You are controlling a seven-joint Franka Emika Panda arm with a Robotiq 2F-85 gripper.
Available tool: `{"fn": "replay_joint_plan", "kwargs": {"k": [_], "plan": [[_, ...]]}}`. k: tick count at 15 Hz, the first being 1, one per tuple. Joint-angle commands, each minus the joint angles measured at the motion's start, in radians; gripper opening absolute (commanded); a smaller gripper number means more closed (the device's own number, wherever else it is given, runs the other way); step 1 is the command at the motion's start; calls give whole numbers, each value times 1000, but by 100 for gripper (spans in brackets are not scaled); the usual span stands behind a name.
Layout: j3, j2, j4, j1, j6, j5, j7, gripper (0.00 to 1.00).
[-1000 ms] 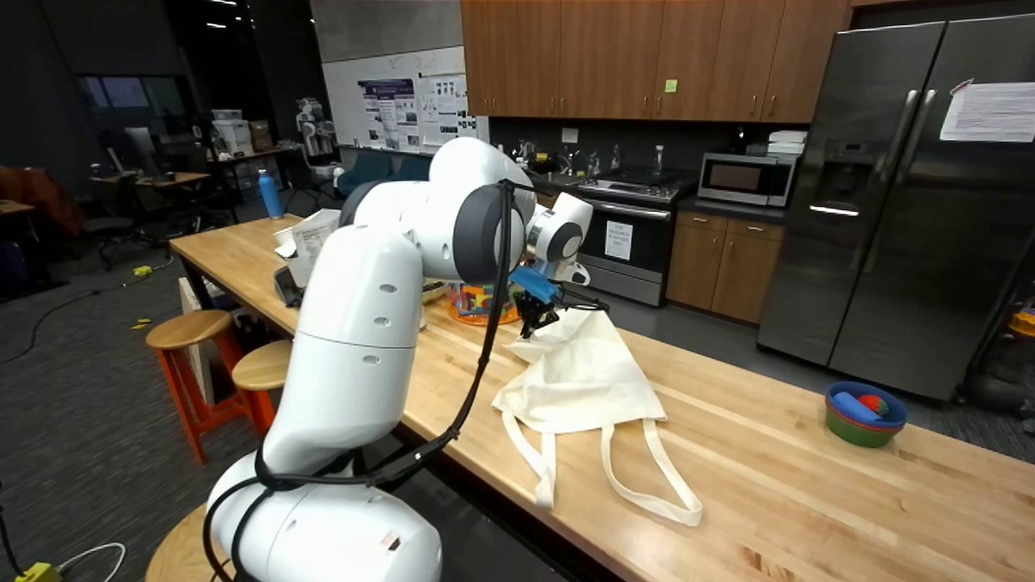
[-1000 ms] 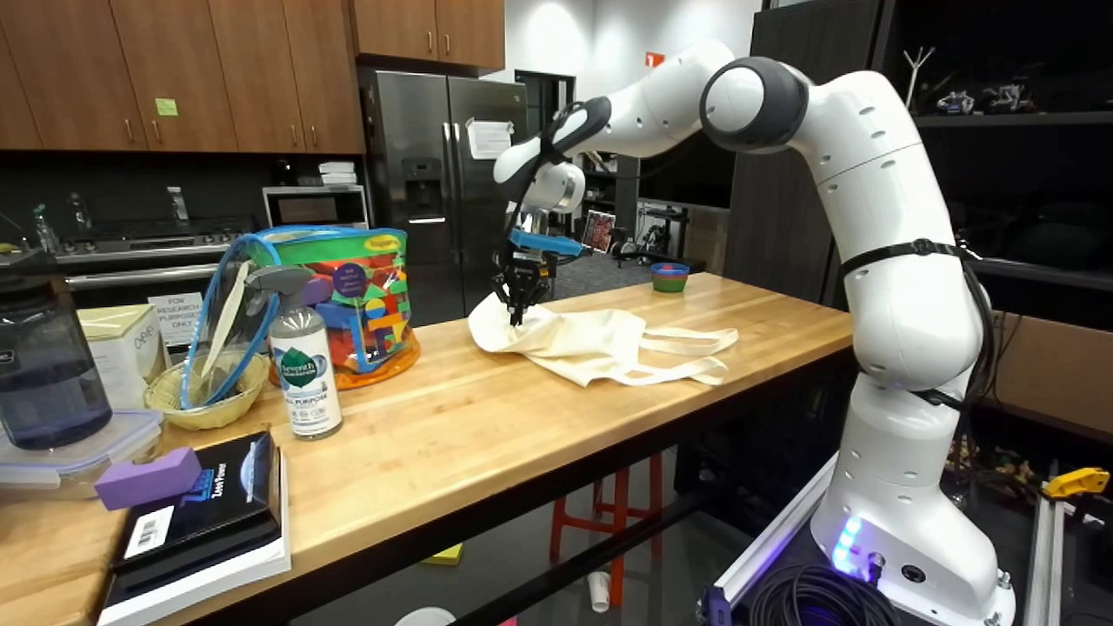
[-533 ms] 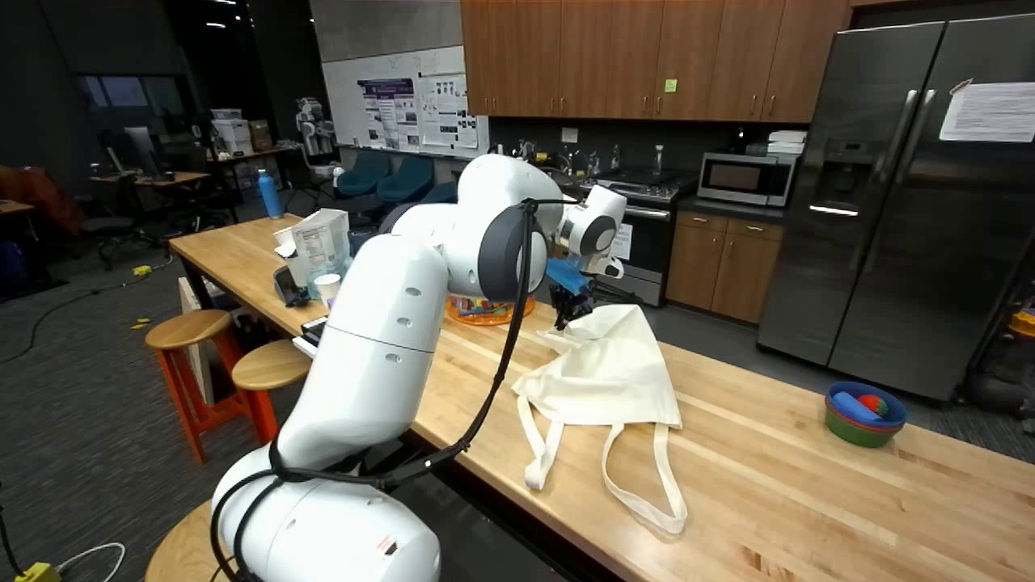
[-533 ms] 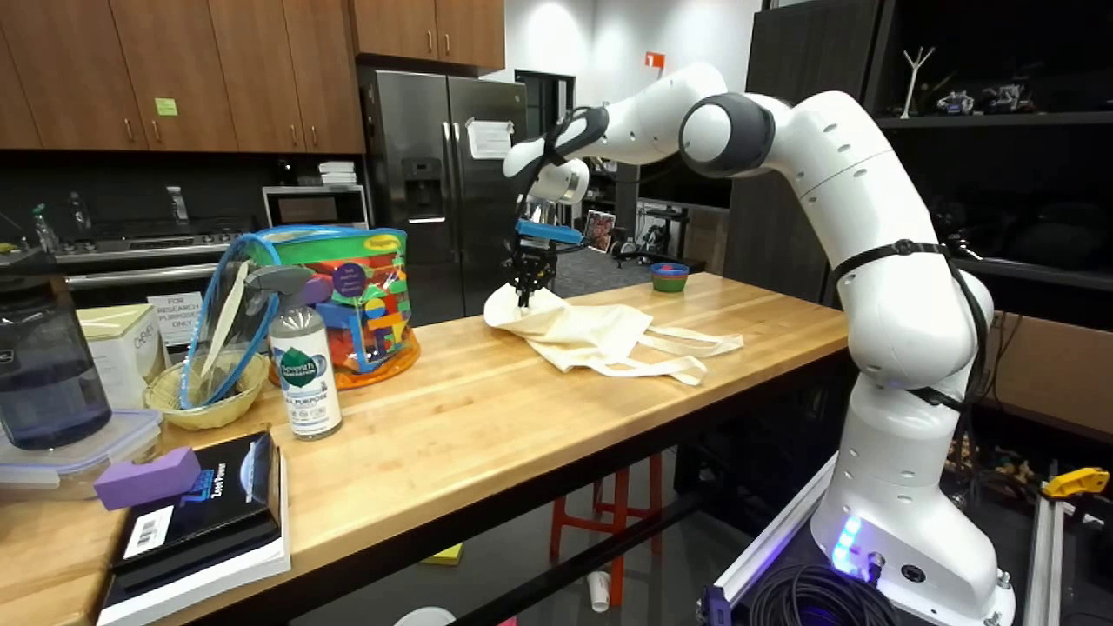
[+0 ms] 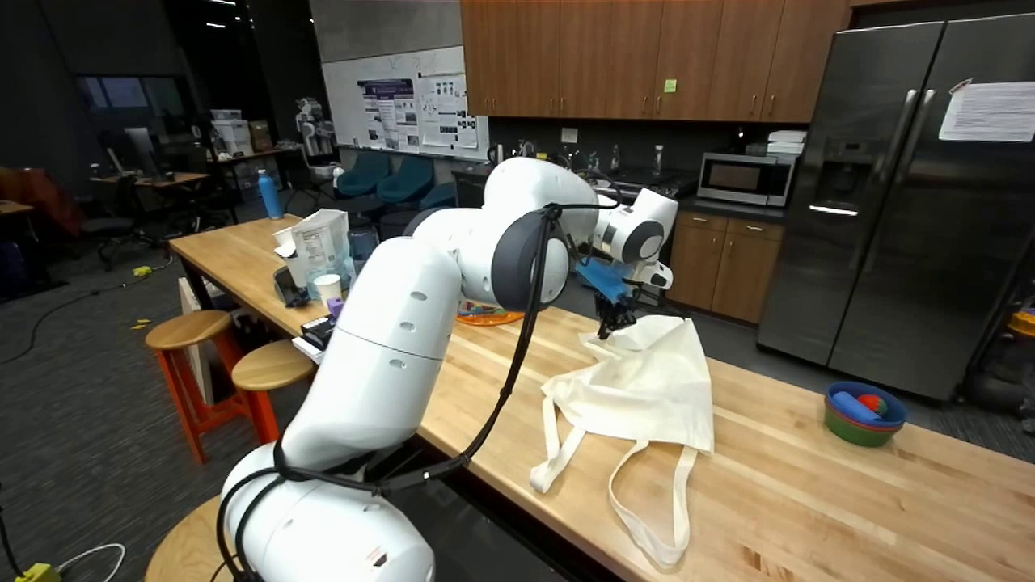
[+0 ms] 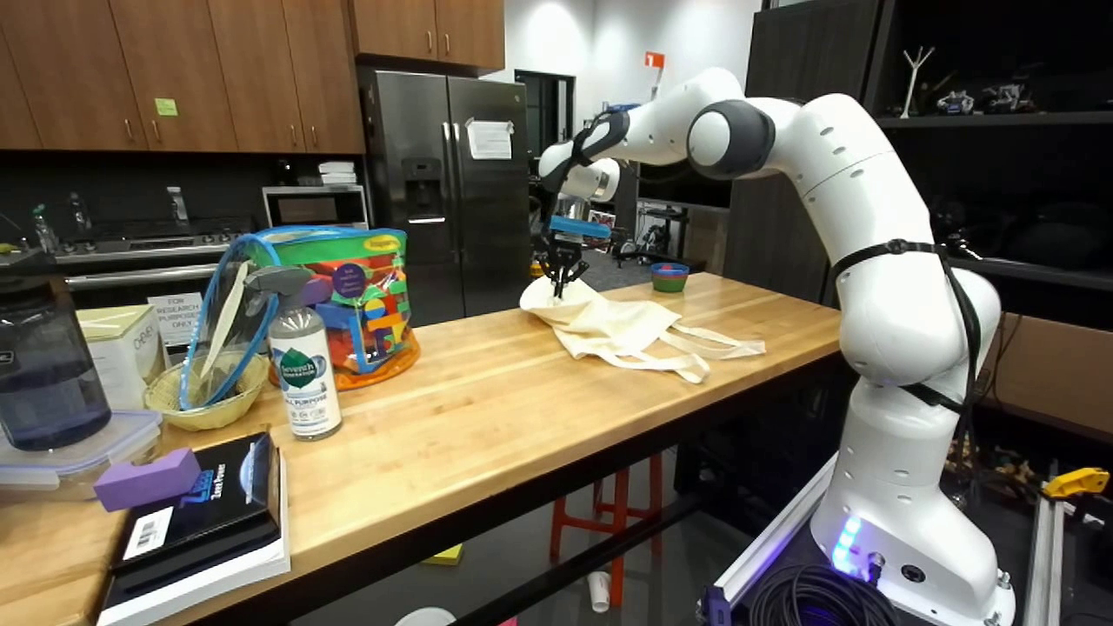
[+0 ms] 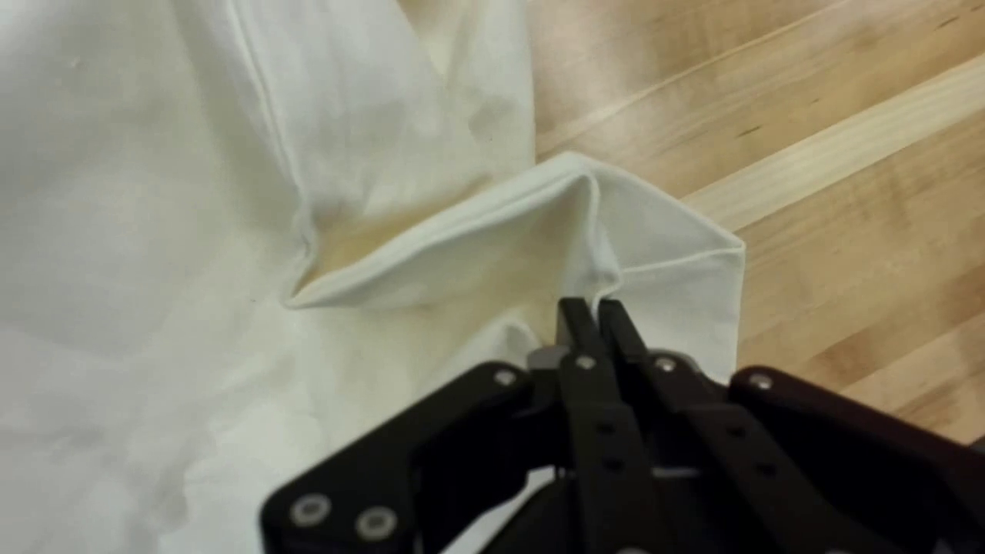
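Note:
A cream cloth tote bag (image 5: 647, 396) lies loosely spread on the wooden table in both exterior views, its two straps (image 5: 554, 469) trailing toward the table's near edge. My gripper (image 7: 594, 304) is shut on a thin fold of the bag's cloth, which runs between the fingertips in the wrist view. Around that pinch the cloth (image 7: 462, 269) is raised in creases, and a flat corner (image 7: 685, 300) rests to the right of the fingers. In an exterior view the gripper (image 6: 558, 294) points down at the bag's far end. The lower part of the pinched fold is hidden behind the fingers.
Stacked bowls (image 5: 861, 436) holding a blue and a red item stand farther along the table. A clear bag of toy blocks (image 6: 383, 300), a spray bottle (image 6: 304, 382), a wicker basket (image 6: 204, 417) and a black box (image 6: 200, 513) sit at the opposite end.
My gripper has moved to the right in both exterior views, toward the bowls' end. The bag has slid along with it, and its straps have shifted and bent.

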Motion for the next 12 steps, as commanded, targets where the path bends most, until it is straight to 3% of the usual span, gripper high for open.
{"fn": "replay_joint_plan", "kwargs": {"k": [1,7,12], "plan": [[-29,-87,-134,-42,42,23,20,1],[-82,-234,-399,-102,175,69,3,1],[-98,-371,-627,-98,263,77,-26,1]]}}
